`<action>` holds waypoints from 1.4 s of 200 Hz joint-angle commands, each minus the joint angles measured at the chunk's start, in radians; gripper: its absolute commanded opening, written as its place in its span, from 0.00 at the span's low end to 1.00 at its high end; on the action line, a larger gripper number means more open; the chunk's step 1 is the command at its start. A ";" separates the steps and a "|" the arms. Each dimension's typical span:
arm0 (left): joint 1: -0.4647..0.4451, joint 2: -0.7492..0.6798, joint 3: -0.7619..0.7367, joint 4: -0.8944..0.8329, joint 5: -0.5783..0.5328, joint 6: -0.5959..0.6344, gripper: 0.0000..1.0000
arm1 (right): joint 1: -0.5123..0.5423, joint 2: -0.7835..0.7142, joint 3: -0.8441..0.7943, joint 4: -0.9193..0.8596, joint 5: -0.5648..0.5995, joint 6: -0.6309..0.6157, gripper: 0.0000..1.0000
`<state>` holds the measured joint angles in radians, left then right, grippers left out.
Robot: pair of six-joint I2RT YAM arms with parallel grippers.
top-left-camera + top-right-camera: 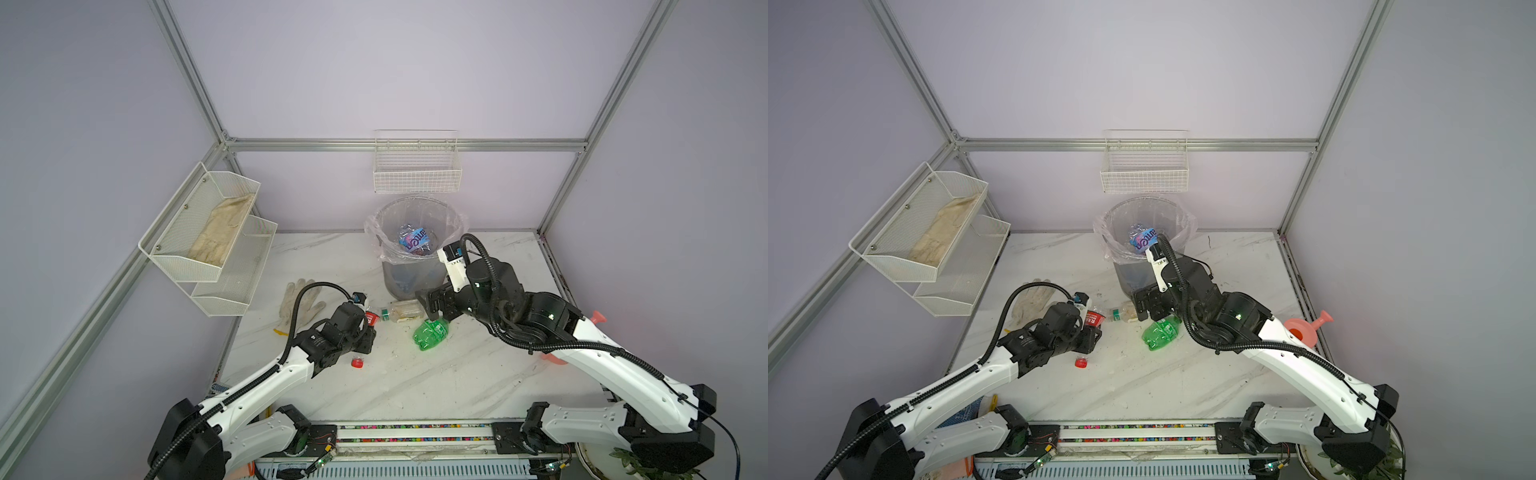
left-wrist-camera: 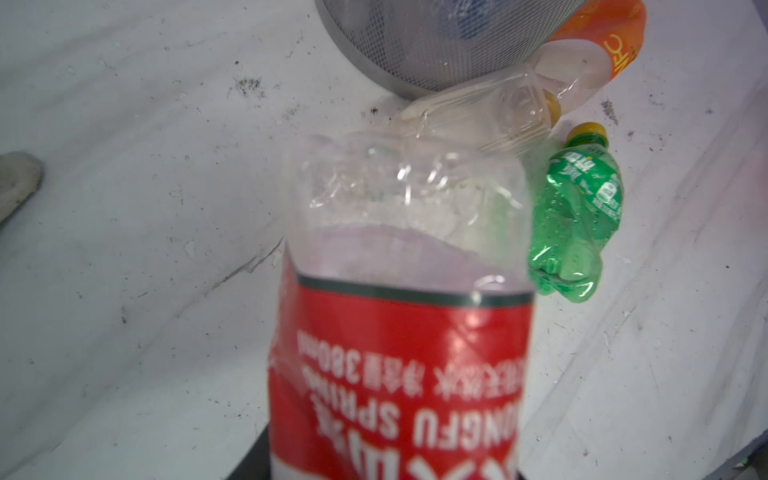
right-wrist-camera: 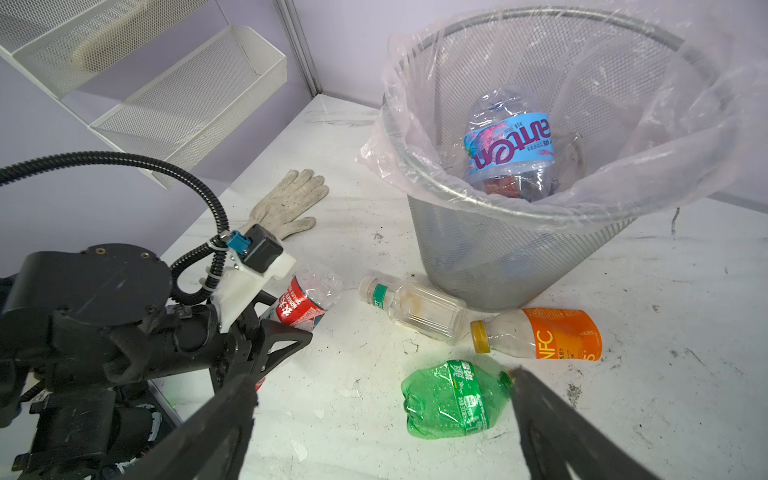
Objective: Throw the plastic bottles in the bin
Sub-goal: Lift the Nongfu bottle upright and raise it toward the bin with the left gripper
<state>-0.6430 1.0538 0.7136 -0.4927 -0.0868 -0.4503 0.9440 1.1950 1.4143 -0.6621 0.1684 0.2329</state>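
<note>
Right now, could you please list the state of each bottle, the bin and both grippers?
bin: upright, lined with a plastic bag.
blue-label bottle: crumpled, inside the bin.
green bottle: crushed, lying on the table.
clear bottle: lying on its side beside the bin.
orange-label bottle: lying on its side, cap on.
red-label bottle: gripped, not yet binned.
left gripper: shut on the red-label bottle.
right gripper: open, empty, near the green bottle.

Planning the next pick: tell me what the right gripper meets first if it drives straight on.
Most likely the crushed green bottle: it lies straight ahead of the open right gripper, framed by its jaws, though depth is unclear.
</note>
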 commanded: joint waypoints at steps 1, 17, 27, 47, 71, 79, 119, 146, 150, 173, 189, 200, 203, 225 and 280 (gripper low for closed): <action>-0.006 -0.064 0.134 -0.010 -0.023 0.037 0.39 | 0.008 -0.024 -0.018 0.020 0.019 0.013 0.97; -0.005 -0.098 0.170 -0.022 -0.035 0.046 0.38 | 0.006 -0.026 -0.021 0.021 0.022 0.014 0.97; -0.006 -0.114 0.195 -0.027 -0.039 0.052 0.38 | 0.006 -0.028 -0.021 0.021 0.024 0.014 0.97; -0.010 -0.141 0.250 -0.033 -0.048 0.068 0.38 | 0.007 -0.031 -0.026 0.020 0.026 0.014 0.97; -0.019 -0.160 0.323 -0.031 -0.052 0.093 0.38 | 0.008 -0.033 -0.032 0.020 0.031 0.017 0.97; -0.023 -0.164 0.347 -0.030 -0.054 0.104 0.38 | 0.007 -0.035 -0.033 0.021 0.031 0.017 0.97; -0.048 -0.169 0.452 -0.001 -0.044 0.164 0.38 | 0.006 -0.039 -0.037 0.019 0.034 0.020 0.97; -0.058 -0.173 0.490 0.056 -0.011 0.198 0.38 | 0.007 -0.044 -0.037 0.018 0.037 0.019 0.97; -0.060 -0.174 0.494 0.067 -0.003 0.203 0.38 | 0.006 -0.043 -0.037 0.018 0.038 0.020 0.97; -0.069 -0.176 0.511 0.125 0.032 0.222 0.38 | 0.006 -0.045 -0.038 0.017 0.037 0.022 0.97; -0.078 -0.174 0.524 0.157 0.050 0.231 0.38 | 0.007 -0.048 -0.040 0.018 0.038 0.022 0.98; -0.081 -0.173 0.537 0.175 0.058 0.261 0.38 | 0.007 -0.051 -0.043 0.019 0.040 0.022 0.98; -0.083 -0.173 0.540 0.181 0.060 0.265 0.38 | 0.008 -0.052 -0.043 0.019 0.041 0.022 0.97; -0.089 -0.182 0.556 0.228 0.077 0.291 0.37 | 0.007 -0.055 -0.046 0.018 0.042 0.022 0.97; -0.090 -0.217 0.567 0.367 0.124 0.321 0.36 | 0.008 -0.066 -0.056 0.018 0.046 0.022 0.98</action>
<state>-0.7292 0.8581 1.1721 -0.2436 -0.0048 -0.1680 0.9440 1.1500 1.3731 -0.6540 0.1959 0.2428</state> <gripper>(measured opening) 0.389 0.975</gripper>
